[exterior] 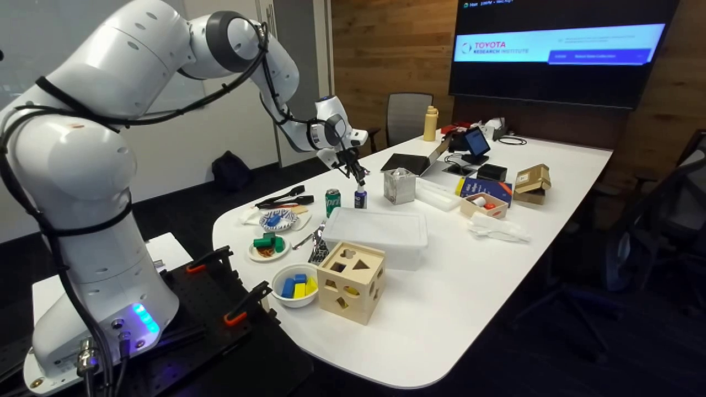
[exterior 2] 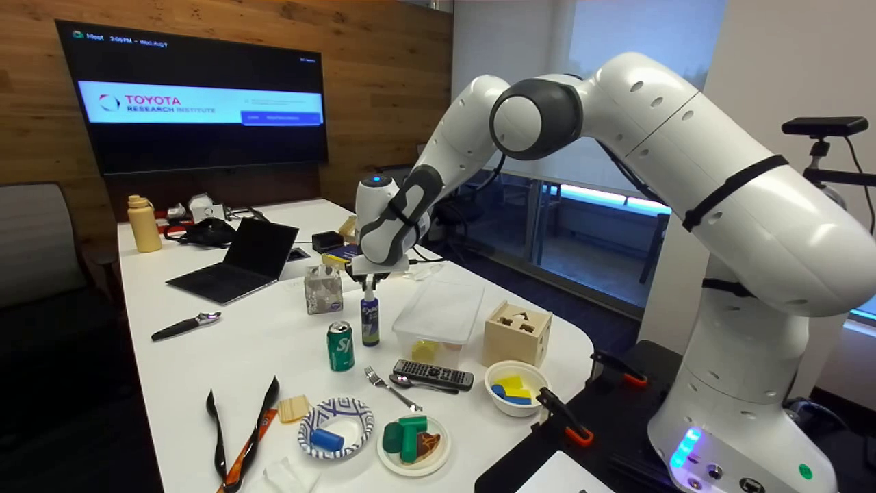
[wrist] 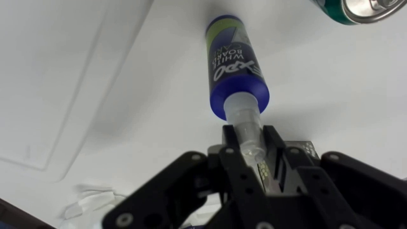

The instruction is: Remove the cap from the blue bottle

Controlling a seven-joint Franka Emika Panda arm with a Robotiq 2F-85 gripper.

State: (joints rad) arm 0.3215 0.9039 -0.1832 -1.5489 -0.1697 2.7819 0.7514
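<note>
A yellow flask [exterior 2: 144, 226] stands near the left edge of a white table [exterior 2: 267, 335] in an exterior view, with an open laptop [exterior 2: 256, 250] next, then a tissue box [exterior 2: 324, 291] and, closer to the camera, a green Sprite can [exterior 2: 340, 349]. Near the can, the blue bottle [exterior 2: 370, 325], labeled Expo, stands upright, my gripper [exterior 2: 369, 281] at its top. In the wrist view, my two fingers [wrist: 272, 138] grip its clear cap [wrist: 247, 127], one on either side, with the cap seated on the bottle. Farther right sit a lidded plastic container [exterior 2: 443, 305], a wooden shape-sorter box [exterior 2: 517, 339] and, on the camera's side of that box, a white bowl [exterior 2: 514, 411] of blue and yellow blocks [exterior 2: 510, 381]. At far right my white arm [exterior 2: 671, 103] stands on its base [exterior 2: 739, 424], blue lights [exterior 2: 686, 448] aglow, and arches over the table.
</note>
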